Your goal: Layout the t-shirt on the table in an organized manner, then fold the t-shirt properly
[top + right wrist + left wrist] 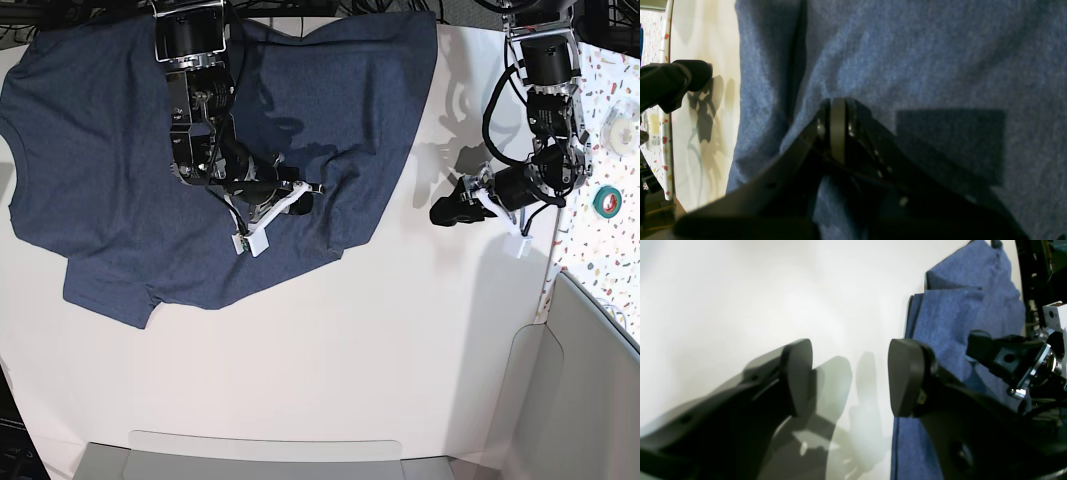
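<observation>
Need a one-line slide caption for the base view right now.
Right gripper shut on the t-shirt spread across the table; left gripper open over bare tabletop.

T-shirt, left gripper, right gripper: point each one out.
t-shirt [100, 150]: base view, flat body fabric.
left gripper [850, 373]: left wrist view, gap between open fingertips.
right gripper [837, 113]: right wrist view, closed fingertips on cloth.

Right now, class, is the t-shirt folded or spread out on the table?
Mostly spread: the t-shirt lies open on the table, one sleeve showing, with a fold near the right gripper.

t-shirt [110, 150] top cut off; lettering hidden
</observation>
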Available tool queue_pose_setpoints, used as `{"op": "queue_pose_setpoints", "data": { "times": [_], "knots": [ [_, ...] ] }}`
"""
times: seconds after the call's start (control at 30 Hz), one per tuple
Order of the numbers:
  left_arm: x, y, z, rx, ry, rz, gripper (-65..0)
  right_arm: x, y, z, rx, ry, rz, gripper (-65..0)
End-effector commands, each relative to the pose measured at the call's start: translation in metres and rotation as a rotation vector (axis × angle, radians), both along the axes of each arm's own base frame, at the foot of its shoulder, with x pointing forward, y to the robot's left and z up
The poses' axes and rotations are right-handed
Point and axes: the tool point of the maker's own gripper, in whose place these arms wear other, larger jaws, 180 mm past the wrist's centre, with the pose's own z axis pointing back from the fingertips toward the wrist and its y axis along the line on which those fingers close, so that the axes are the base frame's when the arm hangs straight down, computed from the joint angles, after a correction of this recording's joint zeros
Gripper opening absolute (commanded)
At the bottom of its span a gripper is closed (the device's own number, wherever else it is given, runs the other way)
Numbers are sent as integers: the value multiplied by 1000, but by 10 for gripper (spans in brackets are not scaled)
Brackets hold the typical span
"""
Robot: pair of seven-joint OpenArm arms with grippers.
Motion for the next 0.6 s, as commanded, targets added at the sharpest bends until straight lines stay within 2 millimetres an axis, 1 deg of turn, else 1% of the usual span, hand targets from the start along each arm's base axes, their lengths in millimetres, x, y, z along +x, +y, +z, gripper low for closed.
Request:
{"op": "queue_pose_setpoints", "data": {
  "times": [0.0, 0.07, 0.2, 0.27, 0.4, 0.57],
  "knots": [
    [-7, -6, -2, 16, 16, -59, -259, -10, -16, -16, -91, 63, -5, -650],
    [-16, -15, -4, 20, 9, -144, -231, -10, -16, -17, -91, 65, -5, -650],
    [-28, -36, -9, -1, 35, -225, -226, -10, -16, -17, -91, 65, -5, -650],
    [-30, -45, -11, -18, 42, -234, -226, -10, -16, -17, -92, 65, -5, -650],
    [-32, -54, -12, -37, 47, -242, -226, -10, -16, -17, -92, 65, -5, -650],
    [-33, -72, -12, -75, 44, -251, -226, -10, -15, -17, -89, 65, -5, -650]
  ]
}}
